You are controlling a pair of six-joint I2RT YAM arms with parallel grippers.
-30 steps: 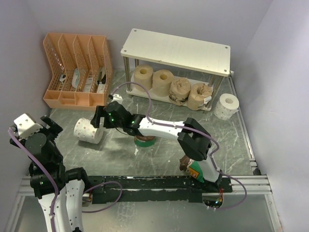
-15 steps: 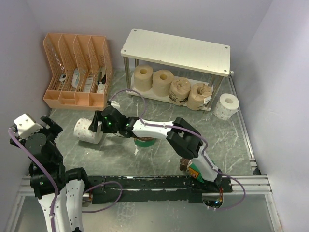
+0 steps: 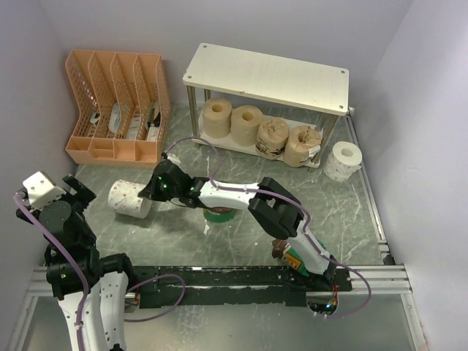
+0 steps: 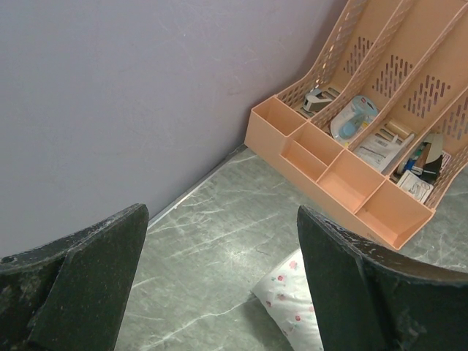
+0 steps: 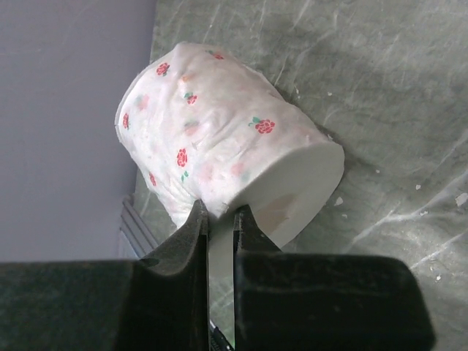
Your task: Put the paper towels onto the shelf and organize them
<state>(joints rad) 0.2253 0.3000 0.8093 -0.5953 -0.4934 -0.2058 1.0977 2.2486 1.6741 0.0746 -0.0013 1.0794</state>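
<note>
1. Top view: the step in hand is the pick-up of the white floral roll (image 3: 129, 199). It lies on its side on the desk (image 3: 344, 212), near-left, in front of the orange file organizer (image 3: 117, 102). The right arm is stretched across, with the right claw (image 3: 149, 191) at the roll's right end.
2. The shelf (image 3: 267, 77) stands far centre: flat cream boards on thin silver legs. Four tan rolls (image 3: 246, 124) sit in a row on the lower board and no roll is on the top one. A plain white roll (image 3: 342, 161) stands on the desk just right of the shelf. A green-banded roll (image 3: 219, 214) lies under the right forearm.
3. Left wrist view: the left claw (image 4: 221, 219) is wide and holds nothing, over marbled grey-green desk beside the lilac wall (image 4: 110, 88). The organizer is slotted hard plastic.
4. Right wrist view: the right claw is nipped nearly together on a thin bit of the floral roll's near end. The roll is soft, squashy paper, a slightly dented cylinder with a red rosebud print. I cannot tell whether one finger is inside the core.
5. Next move, as a judgement: lift, then swing right and far to the shelf, clearing the green-banded roll. The top board looks like the easier spot. The pinch is thin, so the paper may tear or the roll may swing.
</note>
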